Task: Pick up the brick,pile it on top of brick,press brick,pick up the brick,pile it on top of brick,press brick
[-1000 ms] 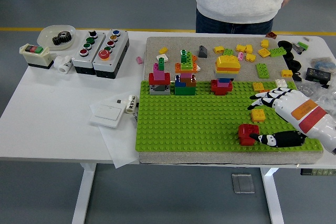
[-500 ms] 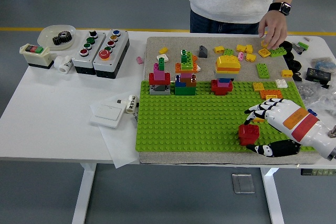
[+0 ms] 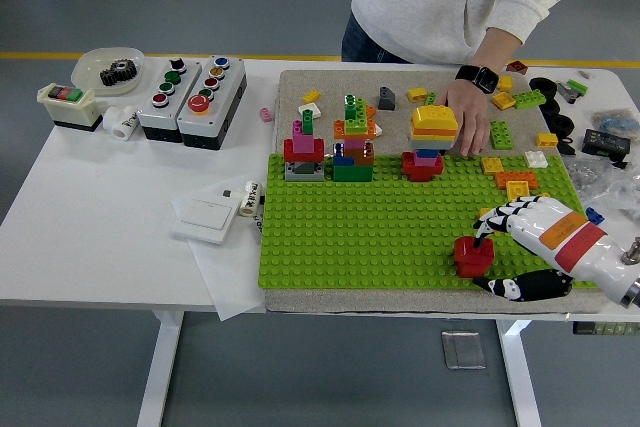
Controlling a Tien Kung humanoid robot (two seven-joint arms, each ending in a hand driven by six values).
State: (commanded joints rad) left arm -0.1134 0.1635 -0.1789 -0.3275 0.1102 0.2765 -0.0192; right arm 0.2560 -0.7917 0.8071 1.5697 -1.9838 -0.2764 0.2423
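Observation:
A red brick (image 3: 470, 255) sits on the green baseplate (image 3: 360, 237) near its front right corner. My right hand (image 3: 484, 261) comes in from the right, its fingers (image 3: 497, 219) curled onto the brick's top right and its thumb (image 3: 512, 288) at the lower right corner. The brick still rests on the plate. Three small brick stacks stand along the plate's far edge: red and pink (image 3: 303, 152), green and orange (image 3: 353, 147), red and blue (image 3: 423, 164). A person's hand (image 3: 463, 119) with a watch rests beside a yellow and orange block (image 3: 434, 123). My left arm is out of view.
Loose bricks (image 3: 500, 132) lie on the grey mat (image 3: 300, 82) at the back right, and orange and yellow ones (image 3: 512, 183) just beyond my hand. Two button boxes (image 3: 190, 97), a dish with a gear (image 3: 108, 69) and a white switch plate (image 3: 205, 212) stand left.
My right hand lowered a little and curled around the red brick, covering a yellow brick. The person leaned in and brought a hand down to the yellow and orange block.

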